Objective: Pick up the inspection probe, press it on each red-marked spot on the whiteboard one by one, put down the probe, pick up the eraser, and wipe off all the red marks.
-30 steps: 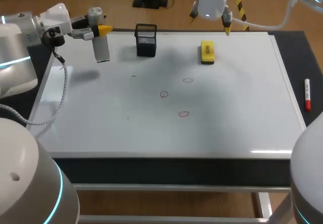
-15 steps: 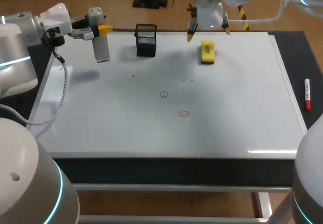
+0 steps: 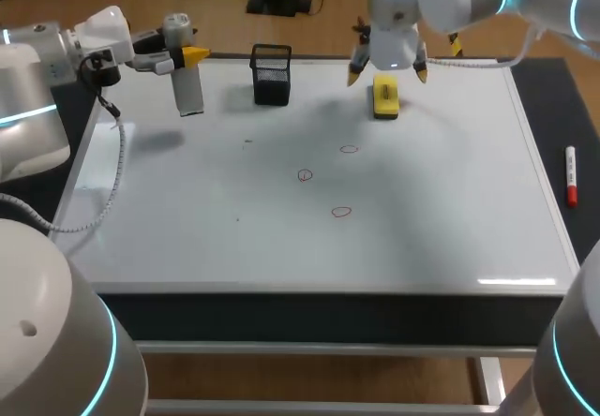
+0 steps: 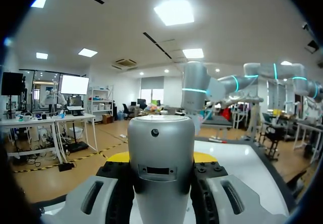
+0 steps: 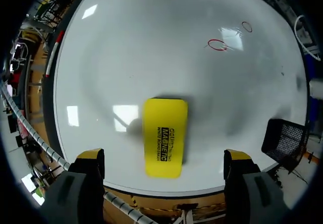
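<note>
My left gripper (image 3: pixel 184 57) is shut on the grey cylindrical inspection probe (image 3: pixel 189 86), held above the whiteboard's (image 3: pixel 422 238) far left corner; in the left wrist view the probe (image 4: pixel 160 163) fills the gap between the fingers. The yellow eraser (image 3: pixel 385 96) lies flat near the board's far edge. My right gripper (image 3: pixel 386 72) hangs open just above it, and the eraser (image 5: pixel 163 135) sits centred between the two yellow tips. Three small red circles (image 3: pixel 349 149), (image 3: pixel 305 175), (image 3: pixel 341 212) are drawn mid-board.
A black mesh holder (image 3: pixel 271 74) stands on the board left of the eraser, beside my right gripper in the right wrist view (image 5: pixel 285 141). A red marker (image 3: pixel 570 174) lies on the dark table off the board's right edge.
My right arm has come forward and down from beyond the board's far edge until its open fingers stand over the eraser. The left arm and probe have stayed still.
</note>
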### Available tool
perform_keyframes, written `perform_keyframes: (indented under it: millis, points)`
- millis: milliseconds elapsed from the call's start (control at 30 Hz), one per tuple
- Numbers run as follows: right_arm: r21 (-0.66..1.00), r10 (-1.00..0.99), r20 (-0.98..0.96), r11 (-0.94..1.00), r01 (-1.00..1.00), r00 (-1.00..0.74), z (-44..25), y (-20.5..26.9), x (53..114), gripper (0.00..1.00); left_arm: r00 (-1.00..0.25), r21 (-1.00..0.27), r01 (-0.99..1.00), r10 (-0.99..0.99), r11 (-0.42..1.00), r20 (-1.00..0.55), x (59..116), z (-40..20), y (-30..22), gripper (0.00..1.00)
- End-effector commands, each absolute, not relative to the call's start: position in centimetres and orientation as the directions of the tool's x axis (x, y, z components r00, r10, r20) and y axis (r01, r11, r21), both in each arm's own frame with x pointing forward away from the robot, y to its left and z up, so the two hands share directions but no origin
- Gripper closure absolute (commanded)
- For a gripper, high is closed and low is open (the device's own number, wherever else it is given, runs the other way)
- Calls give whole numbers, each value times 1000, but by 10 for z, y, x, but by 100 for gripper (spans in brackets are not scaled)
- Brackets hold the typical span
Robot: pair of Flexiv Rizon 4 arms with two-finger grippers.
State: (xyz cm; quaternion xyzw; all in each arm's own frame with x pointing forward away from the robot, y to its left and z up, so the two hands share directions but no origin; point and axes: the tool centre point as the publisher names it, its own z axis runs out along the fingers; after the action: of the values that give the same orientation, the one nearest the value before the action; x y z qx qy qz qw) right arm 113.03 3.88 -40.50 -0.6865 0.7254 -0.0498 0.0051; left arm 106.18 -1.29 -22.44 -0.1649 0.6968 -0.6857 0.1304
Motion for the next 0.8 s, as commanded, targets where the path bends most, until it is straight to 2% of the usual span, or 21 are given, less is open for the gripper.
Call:
perform_keyframes:
  millis: [33,800]
  points:
    - [-73,-997,57,56,-996,-60,-412,42,1132,0,-911,-999,-50,-411,5,44,1062,-224,-13,100]
    - [-12,-991,27,134,-991,-134,-432,34,1137,0,-911,-999,-50,-411,5,44,1062,-224,-13,100]
